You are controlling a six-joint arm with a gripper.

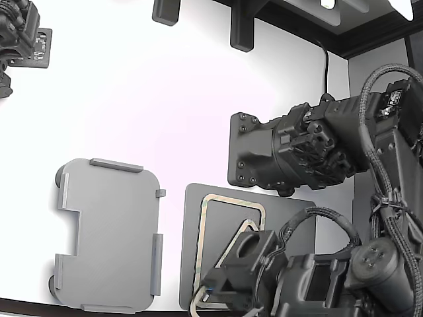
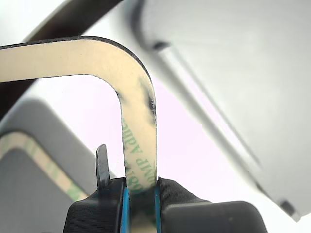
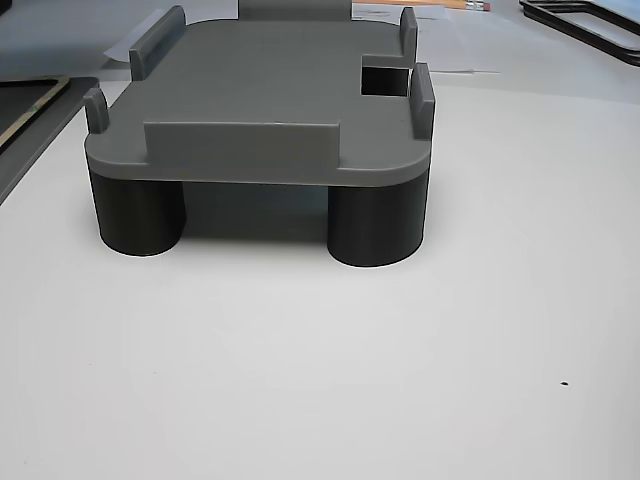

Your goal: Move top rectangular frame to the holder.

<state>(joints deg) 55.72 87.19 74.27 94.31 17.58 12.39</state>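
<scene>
The white worktop (image 1: 198,99) carries everything here. On it, toward the exterior view's left, stands the holder (image 1: 109,231), a light grey plate with raised edge tabs and a stepped notch, sitting on round feet and bare on top. Just beside it, to the exterior view's right, lies a darker flat plate (image 1: 192,251) with a tan frame (image 1: 231,201) resting on it.

The arm reaches in from the exterior view's lower right, and its tool (image 2: 141,194) is clamped shut on the top rectangular frame (image 2: 138,126), pinching one narrow side of the thin ring between blue-lined pads. In the wrist view that frame is lifted clear, with another tan frame visible below it on the plate.

The risk, as I judge it, lies in the grip: a thin, flexible ring held by one edge may droop or twist in transit, so a far corner could catch a raised tab instead of settling inside. Printed adhesive liner on the strip suggests it might also slip or cling between the pads on release.
</scene>
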